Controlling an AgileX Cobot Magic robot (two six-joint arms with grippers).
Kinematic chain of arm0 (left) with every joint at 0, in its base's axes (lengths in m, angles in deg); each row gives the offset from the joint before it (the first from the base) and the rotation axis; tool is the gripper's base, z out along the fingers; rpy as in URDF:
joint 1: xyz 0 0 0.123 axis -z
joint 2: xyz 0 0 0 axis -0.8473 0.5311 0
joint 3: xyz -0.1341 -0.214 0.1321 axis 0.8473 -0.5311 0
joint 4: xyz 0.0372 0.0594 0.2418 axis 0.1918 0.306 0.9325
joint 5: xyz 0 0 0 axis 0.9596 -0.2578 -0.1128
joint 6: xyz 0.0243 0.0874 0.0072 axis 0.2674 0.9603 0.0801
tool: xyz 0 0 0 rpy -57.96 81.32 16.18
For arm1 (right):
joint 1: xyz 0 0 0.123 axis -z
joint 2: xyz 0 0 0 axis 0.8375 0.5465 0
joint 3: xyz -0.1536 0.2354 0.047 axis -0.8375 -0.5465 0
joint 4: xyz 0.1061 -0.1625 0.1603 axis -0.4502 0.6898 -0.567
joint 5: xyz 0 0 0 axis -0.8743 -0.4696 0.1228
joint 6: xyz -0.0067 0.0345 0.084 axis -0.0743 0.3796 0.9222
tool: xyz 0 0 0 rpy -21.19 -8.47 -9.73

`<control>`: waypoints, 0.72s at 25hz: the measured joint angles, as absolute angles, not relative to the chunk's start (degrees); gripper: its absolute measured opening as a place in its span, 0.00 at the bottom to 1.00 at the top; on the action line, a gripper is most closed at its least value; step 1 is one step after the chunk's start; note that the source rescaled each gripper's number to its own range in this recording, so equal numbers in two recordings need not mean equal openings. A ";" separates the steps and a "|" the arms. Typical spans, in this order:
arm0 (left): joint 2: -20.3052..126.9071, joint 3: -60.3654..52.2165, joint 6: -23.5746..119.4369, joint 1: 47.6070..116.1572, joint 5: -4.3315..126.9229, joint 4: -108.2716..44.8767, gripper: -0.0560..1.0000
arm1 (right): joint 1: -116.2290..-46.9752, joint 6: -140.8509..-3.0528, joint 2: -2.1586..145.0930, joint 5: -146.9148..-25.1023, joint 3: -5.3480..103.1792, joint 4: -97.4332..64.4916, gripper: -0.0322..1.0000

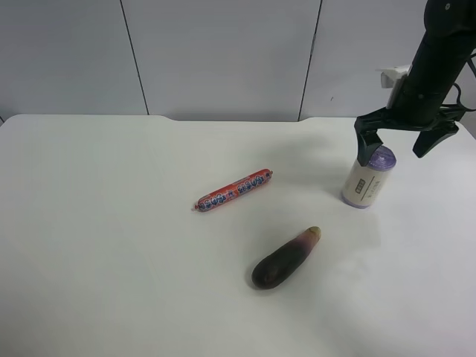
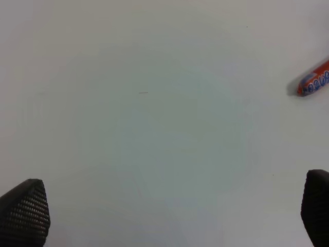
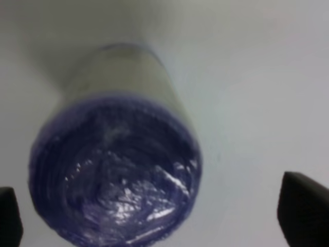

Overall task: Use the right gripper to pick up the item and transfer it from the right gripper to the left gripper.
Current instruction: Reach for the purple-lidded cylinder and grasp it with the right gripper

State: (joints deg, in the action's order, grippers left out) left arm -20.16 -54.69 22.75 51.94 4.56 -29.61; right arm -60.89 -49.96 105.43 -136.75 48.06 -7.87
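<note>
The item (image 1: 367, 178), a short roll with purple ends and a cream wrap, stands tilted on the white table (image 1: 111, 223) at the right. The right gripper (image 1: 404, 143) hangs open just above its top end, fingers spread to either side. In the right wrist view the purple end (image 3: 115, 177) takes up the lower left of the frame, with the two black fingertips (image 3: 303, 208) apart and clear of it. The left gripper (image 2: 169, 216) is open over bare table in the left wrist view; it is out of the exterior high view.
A red sausage stick (image 1: 234, 191) lies mid-table; its end shows in the left wrist view (image 2: 314, 84). A dark purple aubergine (image 1: 285, 259) lies in front of it. A white panel wall (image 1: 223, 52) stands behind the table.
</note>
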 joint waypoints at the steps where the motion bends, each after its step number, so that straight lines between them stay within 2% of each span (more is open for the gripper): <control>1: -20.16 -54.69 22.70 51.94 4.56 -29.61 1.00 | -60.89 -50.32 105.93 -136.52 48.06 -8.58 1.00; 16: -20.16 -54.69 22.64 51.94 4.56 -29.56 1.00 | -60.84 -51.14 111.79 -132.25 48.06 -10.03 1.00; 18: -20.16 -54.69 22.64 51.94 4.56 -29.56 1.00 | -60.84 -51.60 111.85 -132.25 48.06 -10.52 0.93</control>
State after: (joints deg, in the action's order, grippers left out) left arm -20.16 -54.69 22.64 51.94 4.56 -29.56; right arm -60.84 -51.60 111.85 -132.25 48.06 -10.52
